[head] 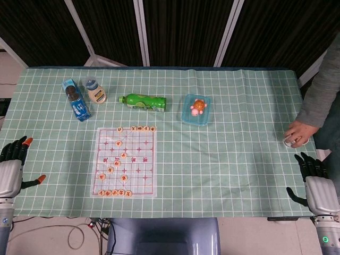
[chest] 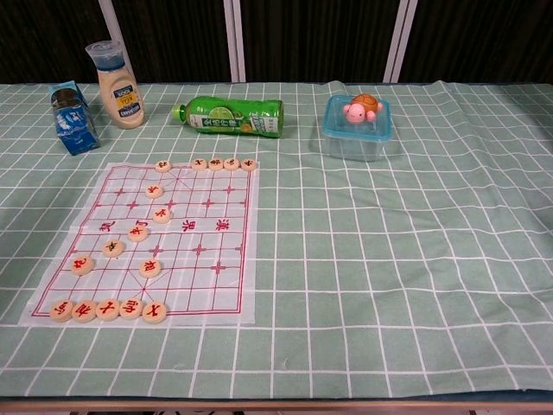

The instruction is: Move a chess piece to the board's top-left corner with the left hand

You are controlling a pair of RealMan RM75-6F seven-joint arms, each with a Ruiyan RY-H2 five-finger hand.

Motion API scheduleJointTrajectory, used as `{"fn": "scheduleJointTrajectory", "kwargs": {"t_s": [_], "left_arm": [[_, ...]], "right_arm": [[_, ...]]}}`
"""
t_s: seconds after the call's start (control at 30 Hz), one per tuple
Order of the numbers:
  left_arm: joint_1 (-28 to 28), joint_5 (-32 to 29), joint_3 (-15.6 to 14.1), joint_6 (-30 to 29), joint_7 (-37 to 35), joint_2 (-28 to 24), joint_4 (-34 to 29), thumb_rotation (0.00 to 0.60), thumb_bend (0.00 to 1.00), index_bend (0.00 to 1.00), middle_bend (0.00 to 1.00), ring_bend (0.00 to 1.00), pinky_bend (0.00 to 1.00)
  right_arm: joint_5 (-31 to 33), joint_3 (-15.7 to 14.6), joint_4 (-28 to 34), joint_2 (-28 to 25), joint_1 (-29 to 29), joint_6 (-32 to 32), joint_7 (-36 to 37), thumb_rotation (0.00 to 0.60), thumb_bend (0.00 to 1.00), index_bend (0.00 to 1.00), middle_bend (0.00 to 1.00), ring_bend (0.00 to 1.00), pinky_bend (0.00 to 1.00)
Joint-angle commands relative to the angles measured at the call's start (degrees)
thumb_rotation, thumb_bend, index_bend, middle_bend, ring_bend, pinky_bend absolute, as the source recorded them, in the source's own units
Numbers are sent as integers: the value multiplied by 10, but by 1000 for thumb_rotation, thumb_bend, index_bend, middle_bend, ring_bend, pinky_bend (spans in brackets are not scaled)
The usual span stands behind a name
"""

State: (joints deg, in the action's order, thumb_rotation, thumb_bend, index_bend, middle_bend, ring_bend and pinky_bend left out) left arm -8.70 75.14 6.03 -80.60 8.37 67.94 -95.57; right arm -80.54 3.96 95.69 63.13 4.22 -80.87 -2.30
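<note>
A white chess board [head: 141, 159] [chest: 216, 251] with red lines lies on the green checked cloth, left of centre. Round wooden chess pieces [head: 115, 193] [chest: 107, 309] line its near edge, more sit along its far edge [head: 139, 128] [chest: 216, 163], and several are scattered on its left half. The board's top-left corner [head: 101, 130] [chest: 111, 168] has no piece on it. My left hand [head: 13, 169] hangs open at the table's left edge, well left of the board. My right hand [head: 314, 183] is open at the right edge. Neither hand shows in the chest view.
Behind the board lies a blue carton [head: 76, 100] [chest: 73, 118] and stands a white bottle [head: 95, 90] [chest: 118, 85]; a green bottle [head: 142, 101] [chest: 232, 118] lies on its side. A blue box with a toy turtle [head: 196, 109] [chest: 358, 121] sits right of it. A person's hand [head: 297, 133] rests at the right edge.
</note>
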Motion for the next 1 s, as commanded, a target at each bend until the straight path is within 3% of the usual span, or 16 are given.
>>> {"fn": "scheduleJointTrajectory", "kwargs": {"t_s": [0.03,1.0], "left_arm": [[0,0,0,0,0,0,0,600,1,0,0,0,0],[-3,0,0,5,-3,1,3,600,1,0,0,0,0]], "right_arm": [[0,0,1,0,0,0,0,600,322,0,0,0,0],[6,1,3,0,0,2,-4,600,323,0,0,0,0]]}}
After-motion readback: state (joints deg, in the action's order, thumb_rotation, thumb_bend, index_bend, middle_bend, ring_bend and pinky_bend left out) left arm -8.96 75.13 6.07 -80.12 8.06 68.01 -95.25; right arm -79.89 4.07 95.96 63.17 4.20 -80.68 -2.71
